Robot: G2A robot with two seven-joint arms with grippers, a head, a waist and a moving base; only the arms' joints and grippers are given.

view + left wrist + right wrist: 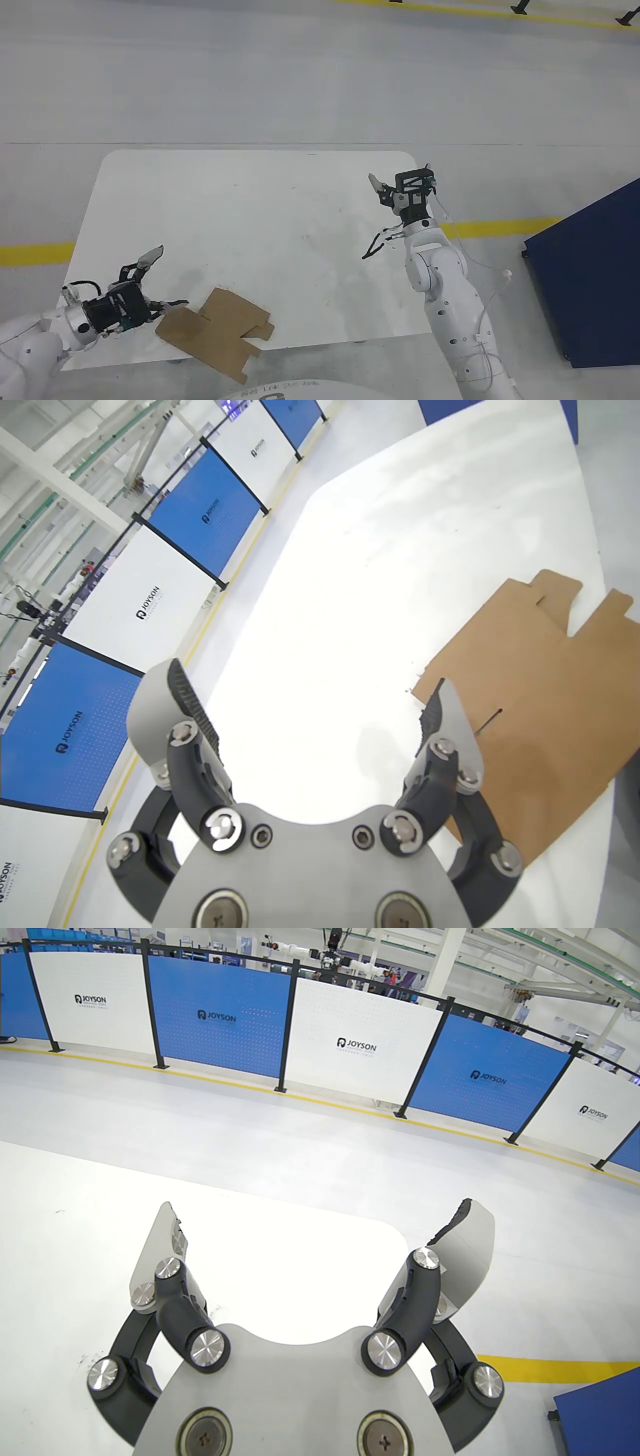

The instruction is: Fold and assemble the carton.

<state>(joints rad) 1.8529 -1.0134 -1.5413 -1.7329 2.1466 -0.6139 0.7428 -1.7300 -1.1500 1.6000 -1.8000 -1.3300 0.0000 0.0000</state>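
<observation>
Flat, unfolded brown cardboard carton (218,330) lies lower centre, at the white desk's (250,200) near edge. The left gripper (307,680) sits just beside it, fingers wide and empty, likely poised to grab. The right gripper (320,1213) is well apart, fingers wide, empty.

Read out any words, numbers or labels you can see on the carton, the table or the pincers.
Carton: none, plain brown card.
Table: none.
Left pincer and right pincer: none, bare metal and screws.
Fence panels behind: a company logo, not read out; the smaller line beneath is too small to read.
</observation>
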